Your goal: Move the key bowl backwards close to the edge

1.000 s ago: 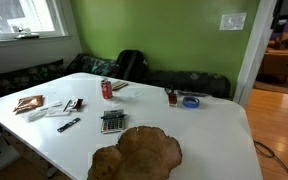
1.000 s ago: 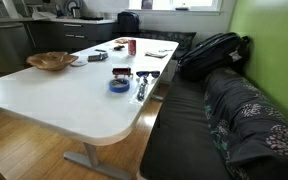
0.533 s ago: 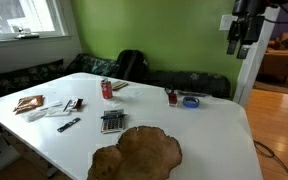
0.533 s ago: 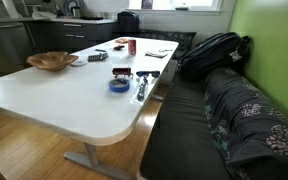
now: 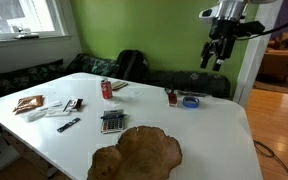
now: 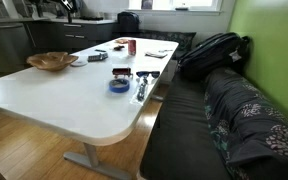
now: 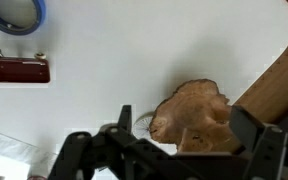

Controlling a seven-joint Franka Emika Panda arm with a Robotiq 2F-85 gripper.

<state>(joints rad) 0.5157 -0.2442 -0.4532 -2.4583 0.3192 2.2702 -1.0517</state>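
The key bowl (image 5: 134,152) is lying at the near end of the white table (image 5: 214,135), just nearer than the calculator (image 5: 112,121), with its long axis running left to right. The gripper (image 5: 216,55) is hanging high over the right part of the table, jaws spread and holding nothing. The bowl therefore lies down and to the near left of it, well apart. The table's straight edge (image 5: 254,140) is bounding the right side. Farther off, a red can (image 5: 107,89) and a blue tape roll (image 5: 190,101) are resting before a dark bench (image 5: 184,82) and a green wall (image 5: 154,30).
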